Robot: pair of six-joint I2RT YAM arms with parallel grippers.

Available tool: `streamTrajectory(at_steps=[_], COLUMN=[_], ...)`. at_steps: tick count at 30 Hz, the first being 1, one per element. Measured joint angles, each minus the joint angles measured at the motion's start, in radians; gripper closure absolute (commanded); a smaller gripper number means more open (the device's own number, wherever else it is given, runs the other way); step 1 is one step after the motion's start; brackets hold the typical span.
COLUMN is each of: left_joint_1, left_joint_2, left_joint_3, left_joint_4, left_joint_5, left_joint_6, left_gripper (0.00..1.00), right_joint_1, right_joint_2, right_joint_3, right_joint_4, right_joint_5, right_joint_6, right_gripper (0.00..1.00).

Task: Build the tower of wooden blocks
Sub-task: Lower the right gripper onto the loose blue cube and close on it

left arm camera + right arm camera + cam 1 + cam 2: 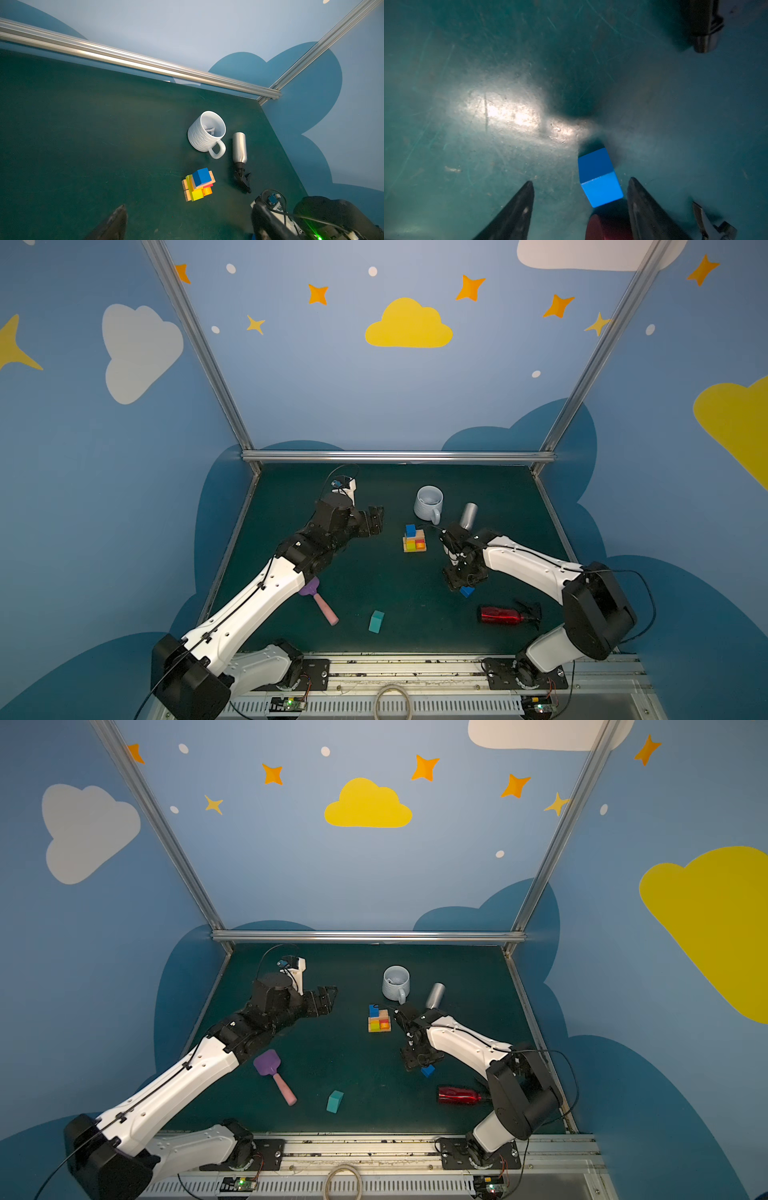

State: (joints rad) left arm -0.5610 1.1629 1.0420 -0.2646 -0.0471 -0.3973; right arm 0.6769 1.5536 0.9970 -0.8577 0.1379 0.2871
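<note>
The right gripper [581, 180] is released, its jaws spread on either side of a small blue wooden cube [599, 176] that lies on the dark green table [488, 62]. The cube sits between the fingers, close beside one and clear of the other. The left gripper [374, 519], spread and empty, stands well apart from the multicoloured wood block tower [414, 541], which lies ahead of its fingertips.

In both top views light is even and soft, detail sharp; wide-angle stretch splays the frame posts [195, 344], and a pale sheen lies on the counter [415, 635] at 6 o'clock. The right wrist view is dim and hazy: white glare beside a dark shadow, the right claw's fingers [517, 214] blurred.
</note>
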Motion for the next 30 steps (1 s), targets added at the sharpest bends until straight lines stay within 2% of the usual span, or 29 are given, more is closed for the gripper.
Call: streamTrajectory(at_steps=[20,30], left_joint_1=[0.010,0.011], left_joint_2=[0.012,0.022], left_joint_3=[0.000,0.000], left_joint_4=[0.007,0.007], left_joint_5=[0.013,0.016], left_joint_6=[-0.001,-0.003], left_gripper=[0.07,0.07], right_joint_1=[-0.052,-0.056], right_joint_2=[0.002,-0.002], right_joint_3=[-0.066,-0.088], right_joint_4=[0.021,0.037], right_joint_5=[-0.023,-0.064], right_joint_6=[0.005,0.024], right_gripper=[0.28,0.37])
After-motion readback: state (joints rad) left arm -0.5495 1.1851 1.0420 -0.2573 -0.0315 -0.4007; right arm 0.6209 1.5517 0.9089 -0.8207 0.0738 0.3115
